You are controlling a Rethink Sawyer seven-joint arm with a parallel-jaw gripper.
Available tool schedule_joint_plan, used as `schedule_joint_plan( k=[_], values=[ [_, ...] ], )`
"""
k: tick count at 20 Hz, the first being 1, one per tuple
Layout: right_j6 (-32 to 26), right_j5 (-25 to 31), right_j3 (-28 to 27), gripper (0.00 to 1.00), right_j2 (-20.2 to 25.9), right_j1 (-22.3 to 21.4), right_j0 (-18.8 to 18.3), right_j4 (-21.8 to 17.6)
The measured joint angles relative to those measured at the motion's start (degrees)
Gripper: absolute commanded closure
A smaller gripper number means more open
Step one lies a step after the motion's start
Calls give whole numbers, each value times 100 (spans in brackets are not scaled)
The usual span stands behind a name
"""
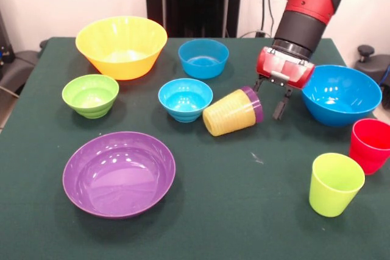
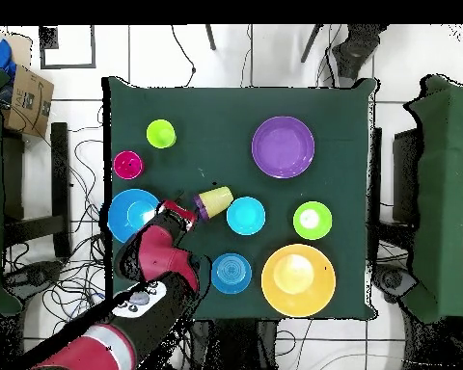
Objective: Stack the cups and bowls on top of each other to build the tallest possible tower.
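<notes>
right, front view first: the gripper (image 1: pixel 272 100) hangs low over the green table (image 1: pixel 244 211), its two dark fingers (image 1: pixel 280 106) spread apart and holding nothing. just to its left lies the yellow cup (image 1: pixel 229 114) on its side, nested over the purple cup (image 1: pixel 255 103), whose rim peeks out at the end nearest the gripper. right of the gripper sits the large blue bowl (image 1: pixel 340 94). the red cup (image 1: pixel 370 144) stands upright at the right edge, and the lime green cup (image 1: pixel 334 183) stands upright nearer the camera. no tower stands yet. two small blue bowls sit mid-table, one far (image 1: pixel 203 58) and one nearer (image 1: pixel 185 98). the yellow-orange bowl (image 1: pixel 121 45) sits far left, the small green bowl (image 1: pixel 90 94) in front of it, the wide purple bowl (image 1: pixel 119 173) near left.

now overhead: the arm (image 2: pixel 149 289) reaches up from the bottom, the gripper (image 2: pixel 182 214) between the large blue bowl (image 2: pixel 129 214) and the tipped yellow cup (image 2: pixel 216 201). the red cup (image 2: pixel 128 164) and the lime green cup (image 2: pixel 160 133) stand apart at upper left. the purple bowl (image 2: pixel 283 146) sits top centre, the yellow-orange bowl (image 2: pixel 298 279) at lower right.
</notes>
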Motion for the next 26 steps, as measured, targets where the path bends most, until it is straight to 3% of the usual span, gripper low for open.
schedule_joint_plan(
  k=[7, 20, 26],
  values=[
    [138, -542, 7, 0, -73, 171, 128, 398],
    [217, -742, 17, 0, -77, 348, -8, 452],
    [217, -873, 17, 0, -90, 560, -9, 939]
  ],
)
